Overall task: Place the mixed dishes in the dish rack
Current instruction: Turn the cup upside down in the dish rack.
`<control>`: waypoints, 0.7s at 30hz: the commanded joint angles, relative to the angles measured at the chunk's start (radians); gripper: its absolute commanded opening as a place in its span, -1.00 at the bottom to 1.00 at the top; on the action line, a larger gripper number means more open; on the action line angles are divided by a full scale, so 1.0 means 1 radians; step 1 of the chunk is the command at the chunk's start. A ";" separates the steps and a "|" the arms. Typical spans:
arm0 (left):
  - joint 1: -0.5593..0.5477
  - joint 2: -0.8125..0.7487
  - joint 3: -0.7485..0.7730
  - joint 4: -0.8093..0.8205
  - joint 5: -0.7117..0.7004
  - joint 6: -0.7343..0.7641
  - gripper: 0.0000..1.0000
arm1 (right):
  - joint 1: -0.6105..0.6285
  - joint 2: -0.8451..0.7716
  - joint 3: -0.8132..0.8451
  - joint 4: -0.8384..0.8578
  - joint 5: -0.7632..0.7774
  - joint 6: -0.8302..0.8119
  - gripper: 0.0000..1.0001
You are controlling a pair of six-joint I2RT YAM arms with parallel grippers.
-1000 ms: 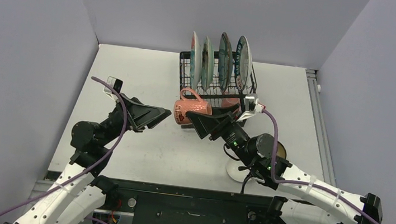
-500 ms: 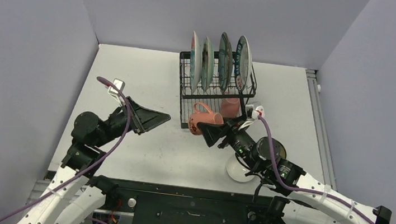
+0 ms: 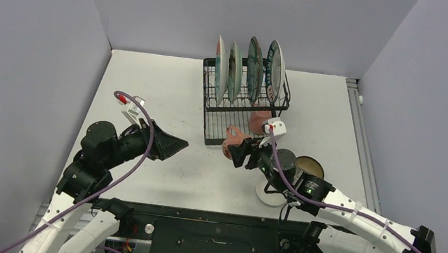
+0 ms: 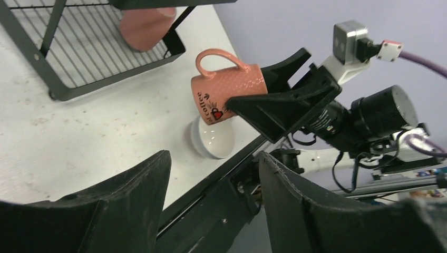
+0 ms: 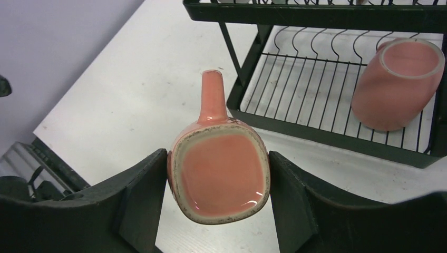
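A pink mug (image 3: 230,145) hangs just in front of the dish rack (image 3: 206,124), held on its side with my right gripper (image 3: 239,153) shut on it. In the right wrist view the mug's base (image 5: 219,176) faces the camera, clamped between both fingers (image 5: 139,200), handle pointing ahead. A second pink mug (image 5: 395,84) lies in the rack's lower tray (image 5: 316,134). Several plates (image 3: 247,65) stand upright in the top slots. My left gripper (image 3: 178,143) stands open with nothing in it, left of the mug (image 4: 226,95) and apart from it.
A white bowl (image 3: 271,194) sits upright near the table's front edge, under my right arm. A tan bowl (image 3: 310,168) rests beside it to the right. The left wrist view shows the white bowl (image 4: 211,139) and the rack's corner (image 4: 68,89).
My right gripper has carried the pink mug down and nearer, from rack height to just before the lower tray. My left gripper has moved lower, opening a little wider.
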 commanded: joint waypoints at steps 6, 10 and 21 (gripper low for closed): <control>0.005 -0.027 0.032 -0.151 -0.043 0.162 0.20 | -0.060 0.101 -0.006 0.102 0.038 0.013 -0.70; 0.004 -0.033 0.026 -0.170 -0.043 0.188 0.23 | -0.070 0.157 0.019 0.115 0.075 0.024 -0.71; 0.002 -0.055 -0.002 -0.181 -0.013 0.257 0.31 | -0.094 0.318 0.097 0.197 0.130 0.024 -0.71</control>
